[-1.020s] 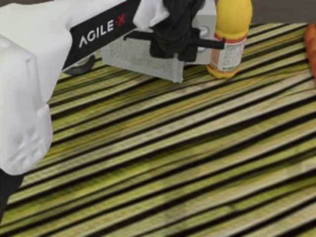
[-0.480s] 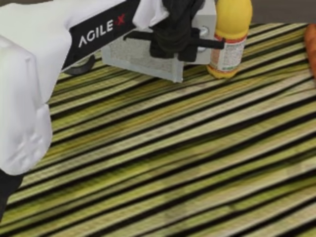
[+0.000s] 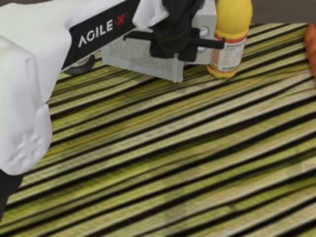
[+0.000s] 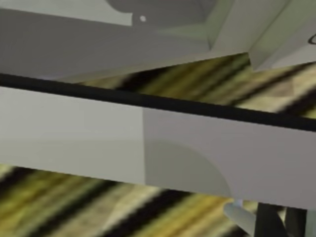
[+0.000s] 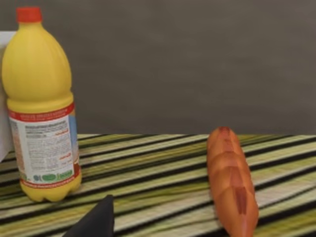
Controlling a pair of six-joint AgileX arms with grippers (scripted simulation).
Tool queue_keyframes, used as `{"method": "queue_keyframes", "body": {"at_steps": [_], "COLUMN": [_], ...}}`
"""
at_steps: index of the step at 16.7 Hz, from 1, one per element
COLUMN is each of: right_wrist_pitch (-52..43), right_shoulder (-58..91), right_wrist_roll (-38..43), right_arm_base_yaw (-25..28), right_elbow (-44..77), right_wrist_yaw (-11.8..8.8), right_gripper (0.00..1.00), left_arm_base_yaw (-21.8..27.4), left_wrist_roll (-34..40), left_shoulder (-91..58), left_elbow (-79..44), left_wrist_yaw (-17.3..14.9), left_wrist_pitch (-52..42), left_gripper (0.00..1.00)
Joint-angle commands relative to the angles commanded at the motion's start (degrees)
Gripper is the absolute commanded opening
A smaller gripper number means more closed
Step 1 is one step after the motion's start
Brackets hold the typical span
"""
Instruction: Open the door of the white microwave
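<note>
The white microwave [image 3: 208,19] stands at the table's far edge, two silver knobs [image 3: 203,32] on its front. Its door [image 3: 140,58], white with a speckled grey mesh window, slants out from the body, its free corner toward the table's middle. My left gripper [image 3: 174,37] hangs right over the door's free edge and hides the spot where they meet. In the left wrist view, white panels with a black seam [image 4: 163,103] fill the picture from very close. My right gripper [image 5: 100,221] is parked off to the right, out of the top view, facing the bottle.
A yellow bottle [image 3: 230,34] with a red cap [image 5: 28,14] stands touching the microwave's right side. A loaf of bread [image 5: 231,182] lies right of it, at the right edge [image 3: 311,47]. A green striped mat [image 3: 173,158] covers the table. A dark ring [image 3: 79,66] lies left of the door.
</note>
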State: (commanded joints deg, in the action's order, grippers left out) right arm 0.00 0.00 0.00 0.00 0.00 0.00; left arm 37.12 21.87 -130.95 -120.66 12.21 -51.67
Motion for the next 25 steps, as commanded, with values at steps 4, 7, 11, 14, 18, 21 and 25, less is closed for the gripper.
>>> {"method": "queue_keyframes", "body": {"at_steps": [4, 7, 11, 14, 18, 21, 25], "right_wrist_pitch": [0.0, 0.0, 0.0, 0.0, 0.0, 0.0, 0.0], "right_shoulder": [0.0, 0.0, 0.0, 0.0, 0.0, 0.0, 0.0], "right_wrist_roll": [0.0, 0.0, 0.0, 0.0, 0.0, 0.0, 0.0], "right_arm_base_yaw": [0.0, 0.0, 0.0, 0.0, 0.0, 0.0, 0.0], "right_elbow": [0.0, 0.0, 0.0, 0.0, 0.0, 0.0, 0.0], "right_wrist_yaw": [0.0, 0.0, 0.0, 0.0, 0.0, 0.0, 0.0], "right_gripper": [1.00, 1.00, 1.00, 1.00, 1.00, 1.00, 1.00], "left_arm_base_yaw": [0.0, 0.4, -0.4, -0.9, -0.9, -0.9, -0.9], "left_wrist_roll": [0.0, 0.1, -3.3, -6.0, -6.4, -6.4, -6.4], "left_shoulder": [0.0, -0.3, 3.3, 6.1, 6.5, 6.5, 6.5], "left_elbow": [0.0, 0.4, 6.0, 10.3, 10.8, 10.8, 10.8], "left_wrist_yaw": [0.0, -0.3, -1.6, -3.1, -3.4, -3.4, -3.4], "left_wrist_pitch": [0.0, 0.1, 2.8, 5.1, 5.5, 5.5, 5.5], "left_gripper": [0.00, 0.00, 0.00, 0.00, 0.00, 0.00, 0.00]}}
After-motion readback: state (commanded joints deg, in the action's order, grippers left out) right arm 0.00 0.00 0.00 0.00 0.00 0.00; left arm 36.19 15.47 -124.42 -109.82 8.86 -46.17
